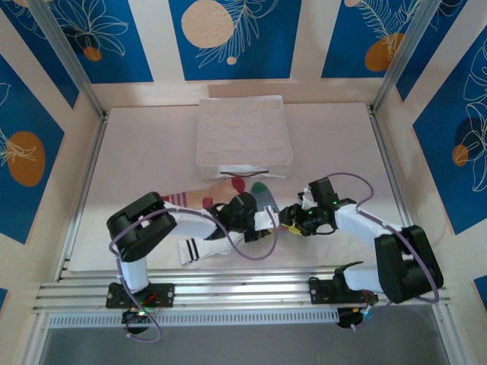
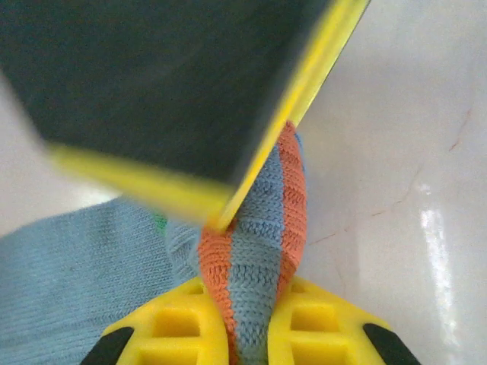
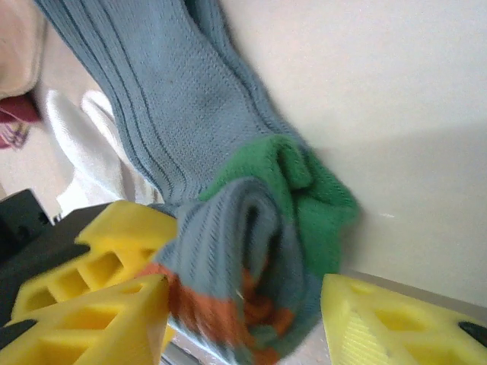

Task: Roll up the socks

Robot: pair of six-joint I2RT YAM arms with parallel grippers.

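Grey sock (image 2: 255,258) in L end effector (image 2: 247,327) pinch; R end effector (image 3: 243,304) spread; white box (image 1: 243,129) apart.

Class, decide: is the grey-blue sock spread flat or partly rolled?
Partly rolled. The grey-blue sock has its orange-striped end curled into a bundle against the green patch, while the rest lies flat on the table.

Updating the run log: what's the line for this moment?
left gripper: shut on grey sock | right gripper: open around its bunched end
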